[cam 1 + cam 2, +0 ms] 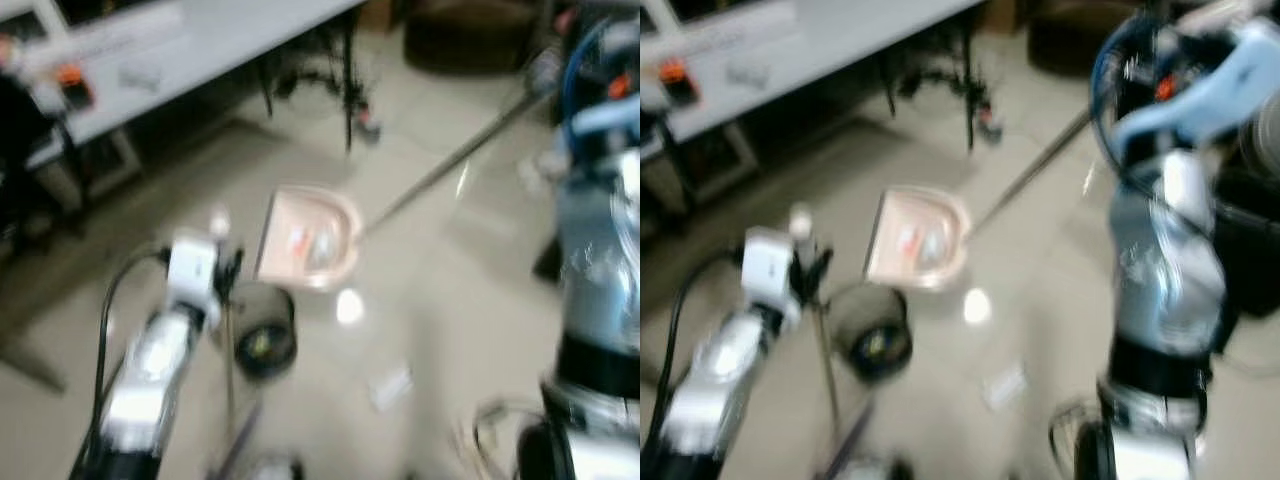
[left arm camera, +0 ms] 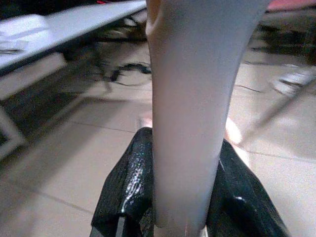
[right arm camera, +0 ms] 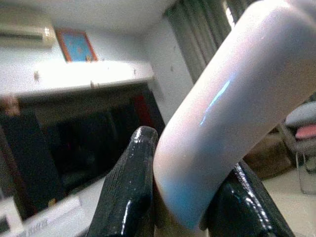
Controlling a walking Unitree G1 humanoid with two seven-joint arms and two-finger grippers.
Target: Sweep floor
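A pink dustpan [image 1: 310, 240] is held up above the tiled floor with bits of litter in it. Its long thin handle [image 1: 450, 160] rises to the right toward my right arm [image 1: 1165, 260]. In the right wrist view my right gripper [image 3: 192, 197] is shut on the pale curved grip [image 3: 232, 108] of that handle. My left gripper [image 1: 228, 272] is left of the dustpan, shut on a thin broom pole [image 1: 230, 370] that runs down toward me. The left wrist view has the pale broom handle [image 2: 190, 98] clamped in the left gripper [image 2: 185, 197]. The head views are blurred.
A dark round bin [image 1: 265, 335] stands just below the dustpan, beside the broom pole. A white scrap [image 1: 390, 388] and a pale spot [image 1: 348, 305] lie on the floor. A white table [image 1: 200, 40] with black legs and cables is at the back left.
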